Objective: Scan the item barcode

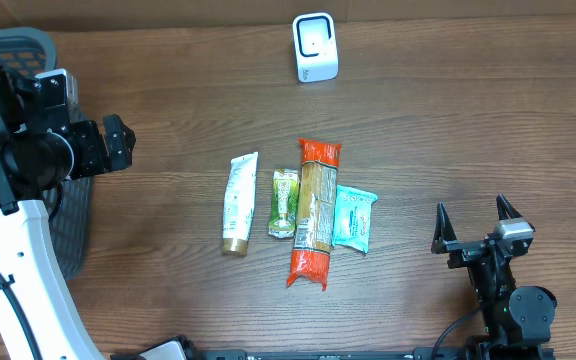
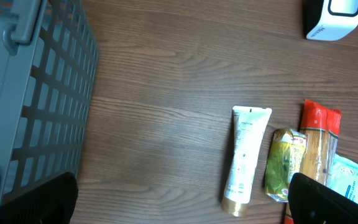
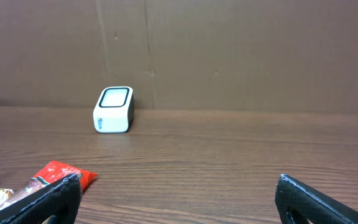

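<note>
Several items lie in a row mid-table: a white tube (image 1: 239, 203), a small green packet (image 1: 284, 203), a long red-ended pasta pack (image 1: 316, 211) and a pale blue wipes pack (image 1: 354, 217). The white barcode scanner (image 1: 315, 47) stands upright at the back. My left gripper (image 1: 118, 143) hovers open at the left, well apart from the tube (image 2: 247, 158), with nothing between its fingers. My right gripper (image 1: 472, 212) stands open at the front right, empty, facing the scanner (image 3: 113, 110). The pasta pack's red end (image 3: 58, 174) shows by its left finger.
A grey plastic basket (image 1: 18, 45) sits at the table's far left, beside the left arm; its slatted wall (image 2: 36, 93) fills the left of the left wrist view. A brown cardboard wall stands behind the scanner (image 2: 332, 18).
</note>
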